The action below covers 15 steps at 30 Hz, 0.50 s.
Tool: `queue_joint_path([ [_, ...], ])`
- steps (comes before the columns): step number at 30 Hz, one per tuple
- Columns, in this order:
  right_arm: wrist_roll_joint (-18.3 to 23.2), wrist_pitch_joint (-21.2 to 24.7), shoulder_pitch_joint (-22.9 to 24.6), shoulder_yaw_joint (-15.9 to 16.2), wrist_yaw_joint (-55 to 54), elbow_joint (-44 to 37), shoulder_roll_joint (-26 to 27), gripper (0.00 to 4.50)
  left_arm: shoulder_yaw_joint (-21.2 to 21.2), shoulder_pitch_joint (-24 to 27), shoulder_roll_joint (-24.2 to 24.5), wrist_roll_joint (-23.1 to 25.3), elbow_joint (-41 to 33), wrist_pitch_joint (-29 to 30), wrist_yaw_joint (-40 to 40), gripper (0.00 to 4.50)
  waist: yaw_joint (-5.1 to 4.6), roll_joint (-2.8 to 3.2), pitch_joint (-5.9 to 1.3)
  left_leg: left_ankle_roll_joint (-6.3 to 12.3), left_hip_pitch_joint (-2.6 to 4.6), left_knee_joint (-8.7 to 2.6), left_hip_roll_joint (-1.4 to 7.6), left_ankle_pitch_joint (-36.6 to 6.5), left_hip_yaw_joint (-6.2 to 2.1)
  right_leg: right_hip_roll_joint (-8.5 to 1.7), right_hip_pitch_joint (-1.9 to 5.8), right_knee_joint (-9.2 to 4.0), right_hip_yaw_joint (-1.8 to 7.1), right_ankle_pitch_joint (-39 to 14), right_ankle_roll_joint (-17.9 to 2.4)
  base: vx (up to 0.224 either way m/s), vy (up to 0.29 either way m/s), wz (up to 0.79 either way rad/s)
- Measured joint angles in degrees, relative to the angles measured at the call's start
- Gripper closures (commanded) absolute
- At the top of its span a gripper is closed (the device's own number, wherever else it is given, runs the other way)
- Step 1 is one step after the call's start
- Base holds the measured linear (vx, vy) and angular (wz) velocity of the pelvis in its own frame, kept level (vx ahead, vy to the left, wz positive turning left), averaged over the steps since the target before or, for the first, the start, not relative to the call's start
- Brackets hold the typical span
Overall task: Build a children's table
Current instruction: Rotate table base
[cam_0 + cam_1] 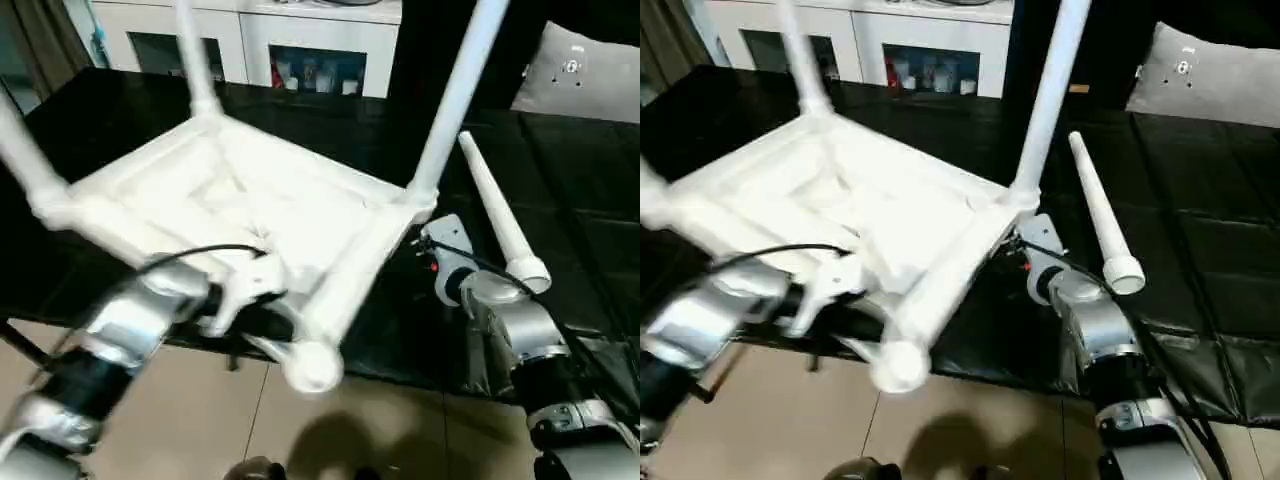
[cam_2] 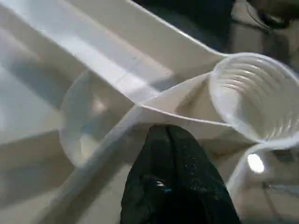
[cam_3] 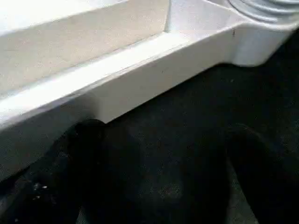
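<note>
Nearest the camera, the two silver forearms frame the work. The left gripper (image 2: 175, 140), its black fingers pressed together, rests against a rib on the underside of the table top (image 1: 240, 200), close beside the empty corner socket (image 2: 252, 98); whether a thin rib edge is pinched between the fingers cannot be told. That open socket (image 1: 315, 365) overhangs the near edge of the black work surface (image 1: 590, 230), above the pale floor (image 1: 380, 430). The right gripper (image 3: 159, 177), jaws spread wide and holding nothing, sits low on the black surface just beside the table top's side rail (image 3: 140, 79), below the near right corner. The table top lies upside down, ribbed side up, tilted so that its near corner projects toward the robot. Three legs stand fitted in their sockets: one at the left (image 1: 25, 165), one at the far corner (image 1: 195, 60) and one at the right (image 1: 455, 100). The fourth leg (image 1: 500, 215) lies loose on the black surface to the right of the table top, well apart from the empty socket, its wide end toward the robot. Beyond stands a white cabinet (image 1: 300, 45) with glass doors. The step in hand appears to be turning and shifting the top before the last leg is fitted. The next move likely calls for the left gripper to go on swinging the top's empty corner round onto the black surface and then open, while the loose leg stays lying.
</note>
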Motion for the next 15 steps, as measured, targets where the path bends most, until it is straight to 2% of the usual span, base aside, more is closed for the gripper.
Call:
queue_joint_path([
  [4,-0.3,-2.3,-1.0,0.0,-0.3,0.7,0.0,0.0,0.1,-5.6,-6.9,2.7,10.5,-5.2,10.7,4.45,0.16,0.0,0.0,-0.01,0.01,0.03,0.0,0.0,0.0,0.0,0.01,-0.03,-0.01,0.0,0.2,0.0,0.0,0.0],
  [7,-0.4,-3.9,-1.6,-0.1,-0.6,0.6,-0.2,0.0,2.0,-8.8,-8.9,3.5,14.6,-6.7,16.8,4.45,0.23,0.0,0.0,-0.01,0.03,0.03,0.01,0.0,0.0,0.0,0.02,-0.03,-0.02,0.0,0.2,0.0,0.0,0.0],
  [10,-0.4,-4.2,-1.6,-2.1,-1.8,0.2,-1.3,0.0,4.7,-11.3,-12.8,3.6,21.4,-9.7,24.5,4.45,0.65,0.02,-0.01,0.01,-0.01,0.07,0.0,0.0,0.0,0.0,0.04,-0.05,-0.02,0.0,0.2,0.0,0.0,0.0],
  [13,0.2,-4.6,-1.2,-4.0,-2.8,-4.0,-1.5,0.0,6.8,-12.5,-15.8,3.7,28.6,-14.9,32.1,4.45,0.63,0.03,-0.01,0.05,-0.15,0.13,0.0,0.0,0.0,0.0,-0.01,-0.06,-0.02,0.1,0.1,0.0,0.0,0.0],
  [15,0.5,-4.5,-0.3,-5.5,-3.7,-8.2,-1.9,0.0,9.4,-12.2,-17.7,2.2,30.0,-17.5,34.4,4.45,0.68,0.02,-0.02,0.08,-0.26,0.13,0.01,0.0,0.0,0.0,-0.08,-0.07,-0.03,0.1,0.1,0.0,0.0,0.0],
])
